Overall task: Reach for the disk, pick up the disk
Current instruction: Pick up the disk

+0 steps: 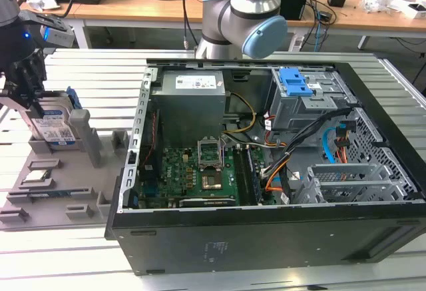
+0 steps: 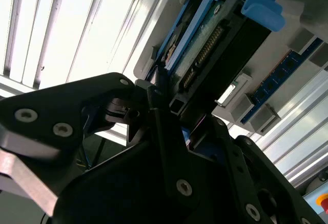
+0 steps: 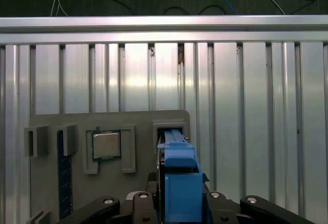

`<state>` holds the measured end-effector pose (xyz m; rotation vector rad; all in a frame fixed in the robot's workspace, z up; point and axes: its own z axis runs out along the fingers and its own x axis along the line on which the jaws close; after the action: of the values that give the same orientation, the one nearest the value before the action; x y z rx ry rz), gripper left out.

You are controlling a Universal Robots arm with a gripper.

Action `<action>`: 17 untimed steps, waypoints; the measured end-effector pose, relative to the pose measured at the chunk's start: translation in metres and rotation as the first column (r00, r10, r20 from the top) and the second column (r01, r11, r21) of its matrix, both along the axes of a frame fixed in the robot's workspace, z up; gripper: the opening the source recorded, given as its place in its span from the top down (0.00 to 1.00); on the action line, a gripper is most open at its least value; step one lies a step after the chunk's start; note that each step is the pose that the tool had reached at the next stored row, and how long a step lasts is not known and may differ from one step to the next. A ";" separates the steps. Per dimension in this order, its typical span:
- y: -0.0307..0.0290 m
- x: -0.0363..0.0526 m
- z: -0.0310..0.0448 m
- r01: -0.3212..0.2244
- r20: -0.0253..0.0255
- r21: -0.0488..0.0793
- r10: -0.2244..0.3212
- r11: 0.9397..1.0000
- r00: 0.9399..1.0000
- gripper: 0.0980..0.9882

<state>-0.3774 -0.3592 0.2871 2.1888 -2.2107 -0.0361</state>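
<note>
– so, where's the disk (image 1: 54,130)?
– right under my gripper (image 1: 30,101), standing on edge in a slot of the grey holder (image 1: 66,191), at the exterior view's left.
– which way does it run?
– thin blue-framed edge up toward me, centred on the gripper in the first wrist view. whether i've closed on it, i cannot tell.

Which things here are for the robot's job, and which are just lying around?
For the job:
disk, standing in a tray slot
tool, right at the disk

Just lying about:
chip
memory stick
tray
open computer
</note>
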 end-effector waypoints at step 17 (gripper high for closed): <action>0.0002 0.0007 0.0402 0.000 0.000 0.000 0.000 1.000 1.000 0.70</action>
<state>-0.3767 -0.3589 0.3273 2.1893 -2.2104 -0.0361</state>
